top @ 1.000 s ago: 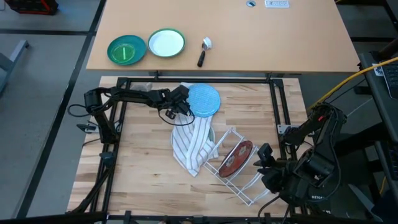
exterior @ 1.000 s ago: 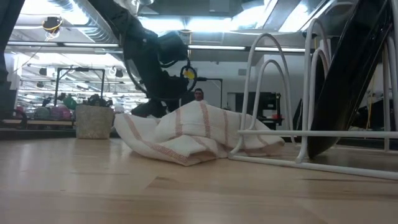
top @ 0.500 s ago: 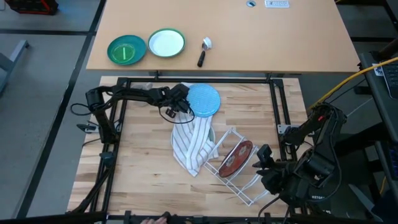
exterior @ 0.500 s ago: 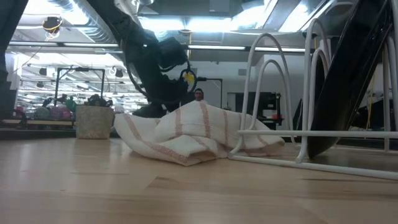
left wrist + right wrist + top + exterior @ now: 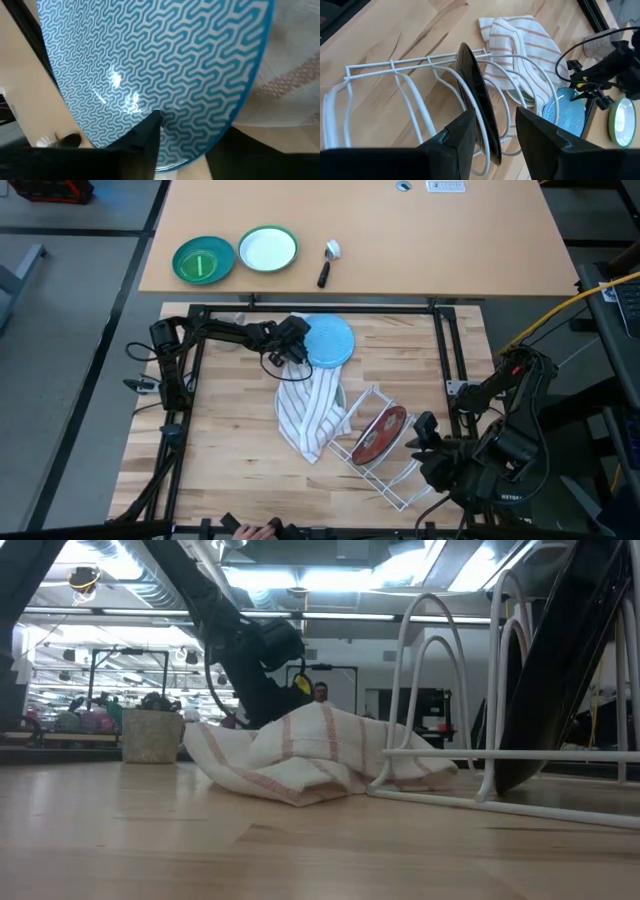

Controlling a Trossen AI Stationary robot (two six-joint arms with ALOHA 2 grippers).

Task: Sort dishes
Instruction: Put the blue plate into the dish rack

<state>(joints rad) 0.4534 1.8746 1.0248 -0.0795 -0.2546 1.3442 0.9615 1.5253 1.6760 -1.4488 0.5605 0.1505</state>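
Observation:
The light blue patterned plate (image 5: 330,340) is at the table's far middle, over the far end of a striped towel (image 5: 312,408). My left gripper (image 5: 299,342) is closing on the plate's left edge. The dark red flowered plate (image 5: 381,432) stands on edge in a white wire rack (image 5: 392,470); its black underside (image 5: 479,112) faces my right gripper. A pale plate's rim (image 5: 341,394) shows under the towel. My right gripper (image 5: 426,436) is open and empty beside the rack's right end. My left gripper is closing on the light blue plate at its rim (image 5: 172,162), one finger (image 5: 150,132) on the patterned upper face and the other under it. The fingers come slanting down from the table's left. The plate reaches out beyond them, above the towel's far end.
On the tan table beyond the black frame (image 5: 320,307) lie a bright green plate (image 5: 203,261), a green-rimmed white plate (image 5: 268,249) and a small utensil (image 5: 328,262). A person's hand (image 5: 250,530) shows at the near edge. Bare wood lies left of the towel.
My left arm has shifted a little while its gripper closes on the light blue plate, and in the low view its wrist has sunk lower behind the towel. A person's hand has come in at the near edge.

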